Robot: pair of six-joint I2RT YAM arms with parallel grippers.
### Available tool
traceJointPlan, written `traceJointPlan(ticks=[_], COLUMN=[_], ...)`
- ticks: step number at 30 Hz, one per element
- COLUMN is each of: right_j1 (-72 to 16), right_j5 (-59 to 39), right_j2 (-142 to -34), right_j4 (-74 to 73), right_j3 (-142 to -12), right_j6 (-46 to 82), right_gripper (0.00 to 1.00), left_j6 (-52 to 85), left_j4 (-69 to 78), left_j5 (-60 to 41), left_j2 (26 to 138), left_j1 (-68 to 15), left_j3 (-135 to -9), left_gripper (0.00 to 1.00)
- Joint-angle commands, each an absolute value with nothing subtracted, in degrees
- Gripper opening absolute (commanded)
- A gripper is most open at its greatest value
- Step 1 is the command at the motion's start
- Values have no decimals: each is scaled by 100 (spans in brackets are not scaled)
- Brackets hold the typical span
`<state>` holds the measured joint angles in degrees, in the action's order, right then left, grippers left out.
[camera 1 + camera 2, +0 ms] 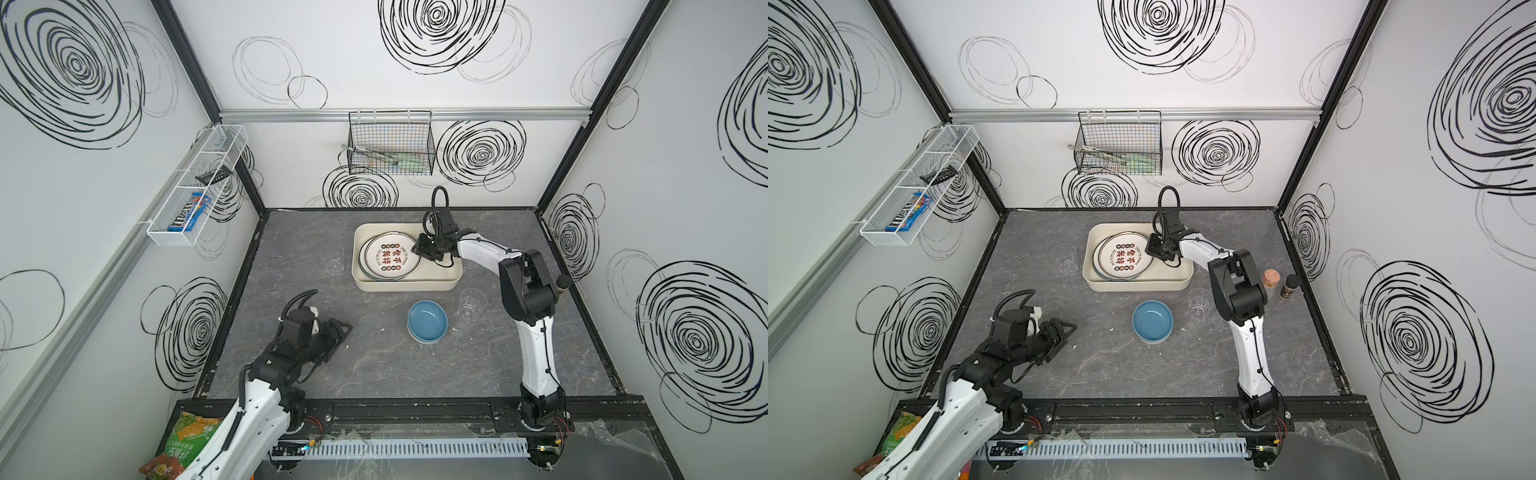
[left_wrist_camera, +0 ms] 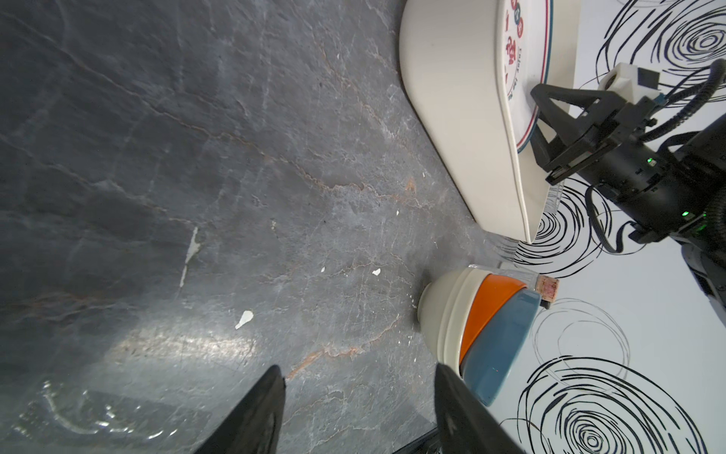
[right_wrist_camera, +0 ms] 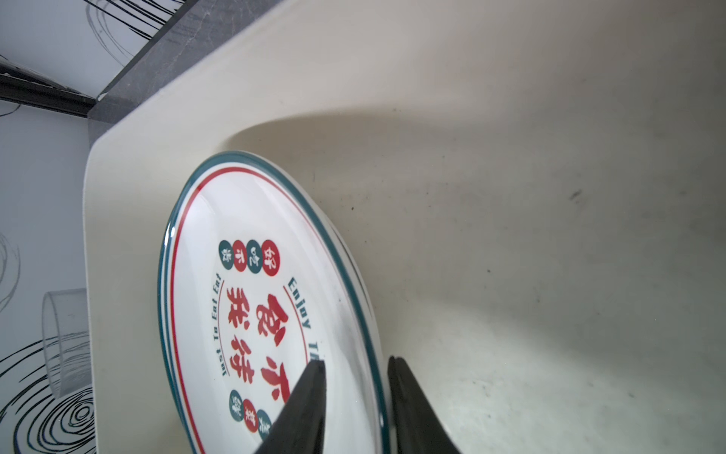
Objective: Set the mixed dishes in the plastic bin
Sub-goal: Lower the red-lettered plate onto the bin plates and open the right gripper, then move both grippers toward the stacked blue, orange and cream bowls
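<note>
The right gripper (image 3: 355,363) sits astride the plate (image 3: 251,220) rim, jaws slightly parted and clamping nothing. The plate lies on other plates in the bin (image 3: 491,177). The bowls (image 1: 427,321) stand on the table (image 1: 374,365) outside it, just ahead of the left gripper (image 2: 357,369), which is partly open, empty and probably better placed to take them.
</note>
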<state>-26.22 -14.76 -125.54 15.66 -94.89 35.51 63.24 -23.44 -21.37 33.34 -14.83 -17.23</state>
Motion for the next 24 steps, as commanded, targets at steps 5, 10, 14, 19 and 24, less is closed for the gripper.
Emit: traceJointPlan(ticks=[5, 10, 14, 19, 24], right_j1=[-2783, -2865, -2890, -2896, -2895], right_j5=[-1156, -1083, -1108, -1043, -865], right_j2=[-12618, -12619, -12689, -12685, -12473], right_j4=[1852, 1912, 2026, 2152, 2248], right_j3=[-9817, -9885, -10007, -10055, -9971], right_j6=[3345, 3279, 3227, 3149, 3052], right_gripper=[38, 44, 47, 52, 53], left_j6=[6364, 6374, 6374, 6362, 6303], left_j4=[-2197, -2206, -2219, -2224, -2230], left_j5=[-2105, -2105, -2105, -2086, -2057], left_j2=[3265, 3252, 3243, 3235, 3260], left_j1=[-1461, -1457, -1453, -1455, -1462], left_j3=[-1644, -1644, -1657, -1691, -1762], left_gripper=[64, 64, 64, 64, 65])
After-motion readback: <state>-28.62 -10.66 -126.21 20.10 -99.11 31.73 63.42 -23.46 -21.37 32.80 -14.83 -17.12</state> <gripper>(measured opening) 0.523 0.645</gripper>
